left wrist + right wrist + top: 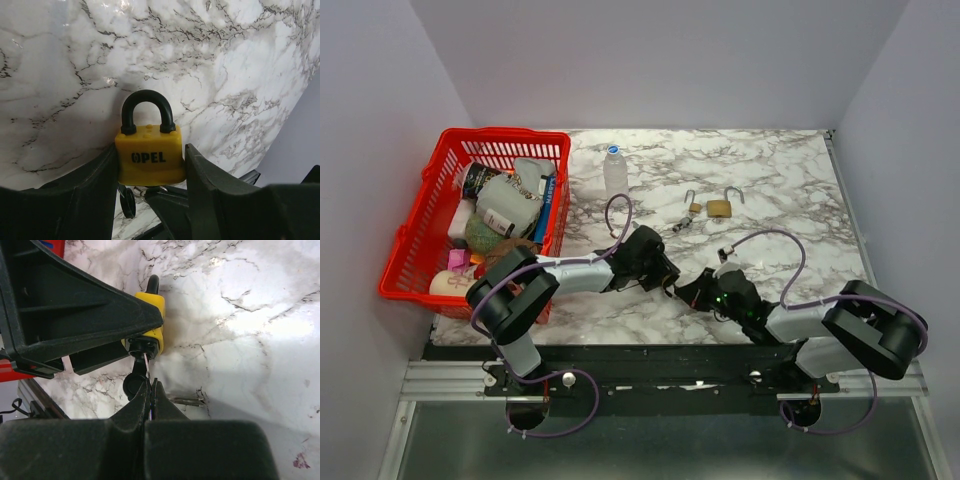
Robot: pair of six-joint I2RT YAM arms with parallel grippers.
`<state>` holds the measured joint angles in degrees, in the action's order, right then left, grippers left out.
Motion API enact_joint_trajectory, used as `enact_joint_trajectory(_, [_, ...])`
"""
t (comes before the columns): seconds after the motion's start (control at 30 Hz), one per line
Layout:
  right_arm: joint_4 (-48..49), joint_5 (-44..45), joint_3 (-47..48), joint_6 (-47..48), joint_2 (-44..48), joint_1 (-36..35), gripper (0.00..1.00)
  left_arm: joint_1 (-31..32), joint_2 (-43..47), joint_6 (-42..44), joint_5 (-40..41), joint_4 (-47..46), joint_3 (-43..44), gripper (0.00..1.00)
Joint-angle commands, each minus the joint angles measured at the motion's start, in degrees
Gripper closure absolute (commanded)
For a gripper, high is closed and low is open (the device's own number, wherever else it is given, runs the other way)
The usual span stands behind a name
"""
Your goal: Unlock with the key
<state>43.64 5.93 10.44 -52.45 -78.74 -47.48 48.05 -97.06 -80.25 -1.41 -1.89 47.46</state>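
Key-in-lock step: the left gripper [665, 273] clamps the yellow OPEL padlock [150, 157] above the marble tabletop [210, 55], shackle closed. The right gripper [150, 385] pinches the key [146, 364], its blade apparently in the keyway. The next move likely calls for a wrist twist against a steady padlock.

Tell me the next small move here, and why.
Probably roll the right gripper to turn the key: its blade seems seated in the bottom of the yellow padlock, pinched by shut fingers, while the left gripper clamps the lock body and the black shackle is closed.
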Motion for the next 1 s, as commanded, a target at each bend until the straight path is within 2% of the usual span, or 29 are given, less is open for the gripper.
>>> enact_joint_trajectory(0.0, [1.63,9.62,4.50,-0.64,-1.94,-0.24,0.99,3.27,-1.47,-1.31,-4.31,7.87,-1.06,1.00])
enact_joint_trajectory(0.4, [-6.90,13.40,9.08,0.41,0.87,0.02,0.99,5.91,-1.29,3.08,2.45,10.59,-0.44,1.00])
enact_joint_trajectory(0.97, [-2.42,10.06,10.66,-0.46,-1.68,3.01,0.99,8.55,0.20,5.45,8.35,10.68,-1.67,1.00])
